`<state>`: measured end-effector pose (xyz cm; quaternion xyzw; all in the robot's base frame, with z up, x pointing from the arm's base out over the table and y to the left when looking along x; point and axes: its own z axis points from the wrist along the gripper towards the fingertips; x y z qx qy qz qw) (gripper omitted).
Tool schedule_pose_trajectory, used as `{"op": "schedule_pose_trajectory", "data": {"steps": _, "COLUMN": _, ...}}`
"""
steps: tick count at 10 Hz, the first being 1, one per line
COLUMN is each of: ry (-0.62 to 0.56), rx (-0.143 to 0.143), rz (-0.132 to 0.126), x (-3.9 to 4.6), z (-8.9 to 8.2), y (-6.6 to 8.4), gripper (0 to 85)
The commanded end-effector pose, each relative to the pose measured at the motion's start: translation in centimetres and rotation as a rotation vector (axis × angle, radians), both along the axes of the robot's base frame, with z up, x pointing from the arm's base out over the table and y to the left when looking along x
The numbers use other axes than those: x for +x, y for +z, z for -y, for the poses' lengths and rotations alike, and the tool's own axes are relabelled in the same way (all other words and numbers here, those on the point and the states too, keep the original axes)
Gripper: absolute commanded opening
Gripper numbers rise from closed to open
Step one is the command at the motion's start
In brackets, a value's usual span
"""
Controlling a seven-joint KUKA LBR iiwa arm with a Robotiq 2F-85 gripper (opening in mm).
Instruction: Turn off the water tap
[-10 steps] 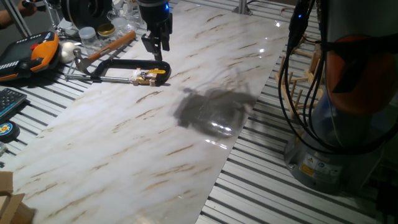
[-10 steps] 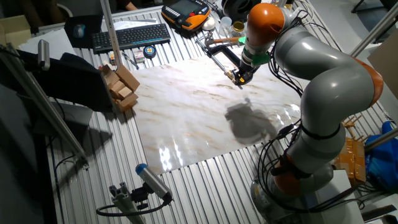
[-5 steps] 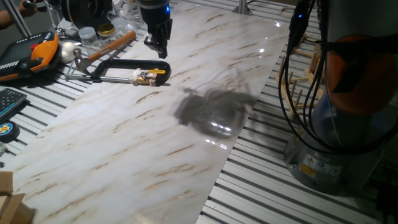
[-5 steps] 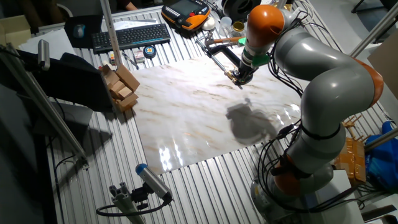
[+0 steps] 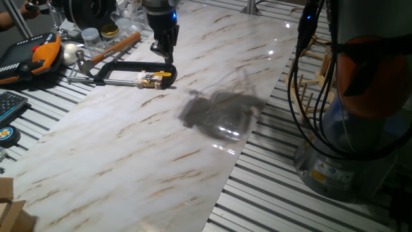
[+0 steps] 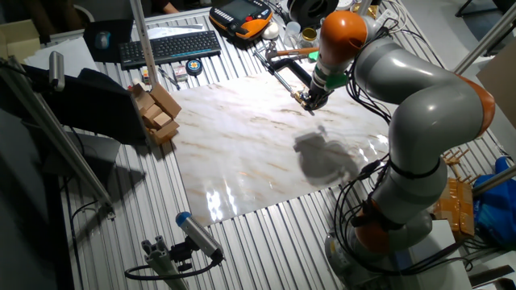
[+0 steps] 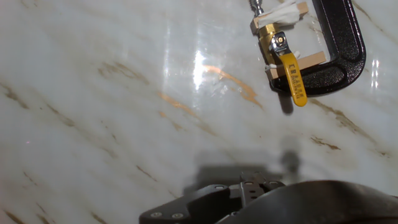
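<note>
The water tap [image 7: 277, 41] is a small brass valve with a yellow lever [image 7: 293, 79]. It sits between wooden pads in the jaw of a black C-clamp [image 7: 349, 43] lying on the marble board. In one fixed view the tap [image 5: 153, 79] lies just in front of my gripper [image 5: 163, 53], which hangs well above the clamp's [image 5: 129, 66] curved end without touching it. Its fingers are shut with nothing between them. The other fixed view makes the gripper [image 6: 310, 97] look right by the clamp [image 6: 287, 74]. In the hand view the clamp, the tap and the hand's dark underside show.
A wooden-handled hammer [image 5: 117, 46], jars [image 5: 91, 36] and an orange pendant [image 5: 40, 55] crowd the area behind the clamp. A keyboard [image 6: 169, 47] and wooden blocks [image 6: 158, 113] sit at the board's far side. Cables [image 5: 302, 96] and the arm's base [image 5: 341, 154] stand to the right.
The hand has turned about its axis and shifted slightly, and the two fingers are now shut in the fixed view. The clamp and tap have not moved.
</note>
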<state>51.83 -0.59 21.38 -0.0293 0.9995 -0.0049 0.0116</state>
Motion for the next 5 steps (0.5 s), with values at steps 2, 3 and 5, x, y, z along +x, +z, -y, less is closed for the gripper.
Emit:
{"op": "schedule_pose_trajectory", "data": {"steps": 2, "ry": -0.009, "rx": 0.000, "rz": -0.002, "x": -0.08, "z": 0.2, "y": -0.4, "gripper": 0.0}}
{"op": "schedule_pose_trajectory", "data": {"steps": 3, "ry": -0.012, "rx": -0.003, "rz": 0.005, "x": -0.09, "z": 0.3, "y": -0.7, "gripper": 0.0}}
{"op": "schedule_pose_trajectory", "data": {"steps": 5, "ry": -0.015, "rx": -0.001, "rz": 0.018, "x": -0.06, "z": 0.6, "y": -1.7, "gripper": 0.0}}
